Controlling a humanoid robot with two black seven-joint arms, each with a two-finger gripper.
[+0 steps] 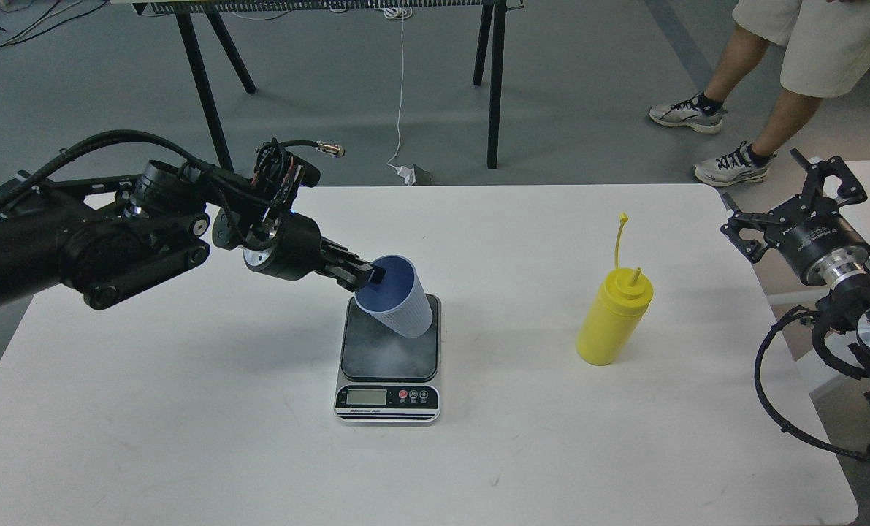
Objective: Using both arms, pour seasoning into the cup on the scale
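Observation:
My left gripper is shut on the rim of the light-blue ribbed cup. It holds the cup tilted, mouth toward the upper left, over the far part of the scale; I cannot tell whether the cup touches the dark weighing plate. The yellow seasoning bottle stands upright on the white table, right of the scale, with its cap strap sticking up. My right gripper is open and empty, off the table's right edge, well to the right of the bottle.
A person's legs and sneakers are on the floor beyond the table's far right corner. Black table legs and a white cable stand on the floor behind the table.

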